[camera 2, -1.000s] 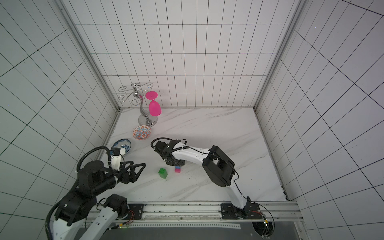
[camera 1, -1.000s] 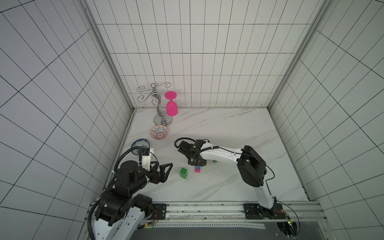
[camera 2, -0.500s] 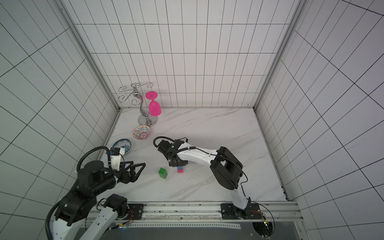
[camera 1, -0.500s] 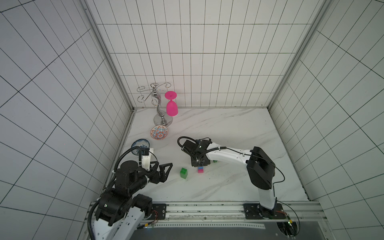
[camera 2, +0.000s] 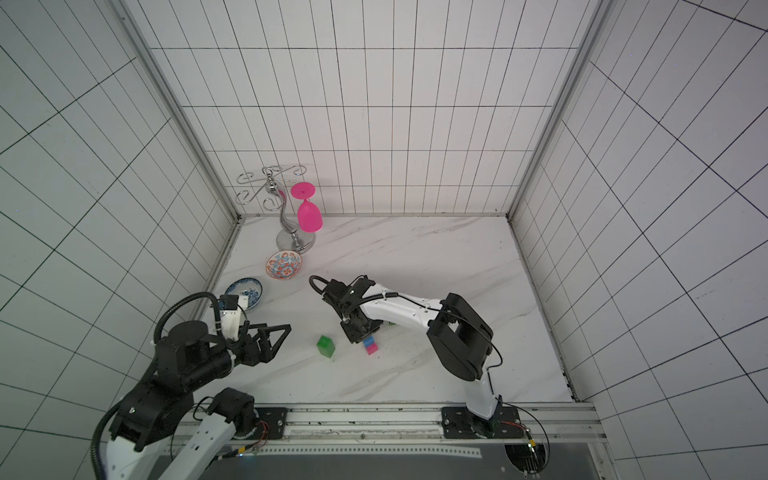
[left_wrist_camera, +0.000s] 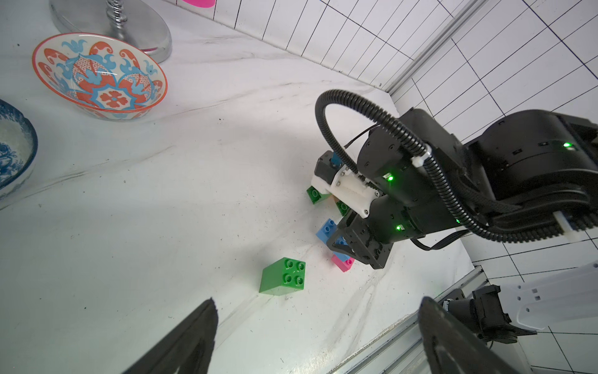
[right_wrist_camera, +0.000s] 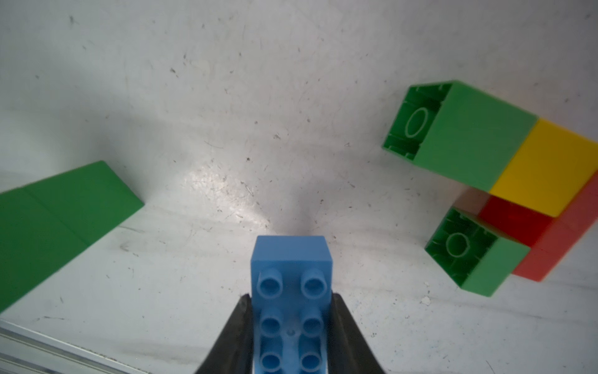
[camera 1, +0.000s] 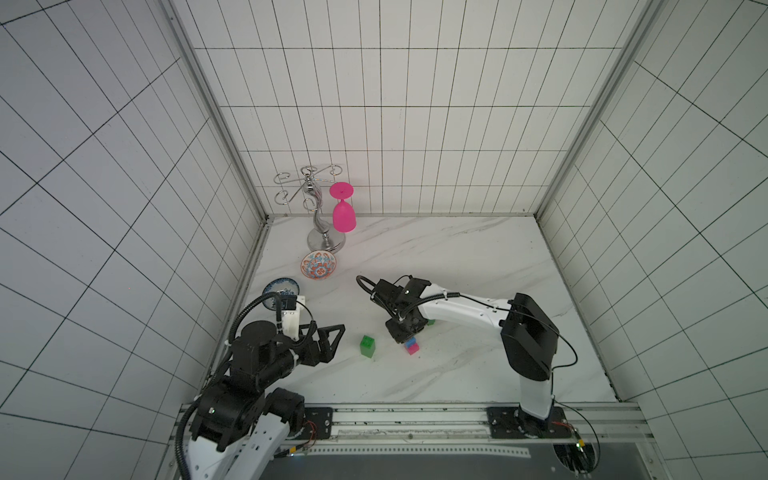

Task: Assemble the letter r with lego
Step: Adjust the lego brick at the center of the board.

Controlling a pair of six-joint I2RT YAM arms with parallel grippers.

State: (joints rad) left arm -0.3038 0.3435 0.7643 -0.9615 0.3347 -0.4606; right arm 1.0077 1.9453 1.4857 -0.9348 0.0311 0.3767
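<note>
The table [camera 1: 457,257] is seen from high above in both top views. The blue brick [right_wrist_camera: 291,259] is shared by both wrist views, and is closest in the right one.

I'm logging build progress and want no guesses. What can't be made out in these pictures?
Green, yellow and red assembly: cut by the frame edge in the right wrist view; the right arm covers nearly all of it in both top views.
Pink cube: partly behind the right pincer in the left wrist view; whether it joins the blue brick cannot be told.
Green stack: cut by the right wrist view's edge, studs unseen.
</note>
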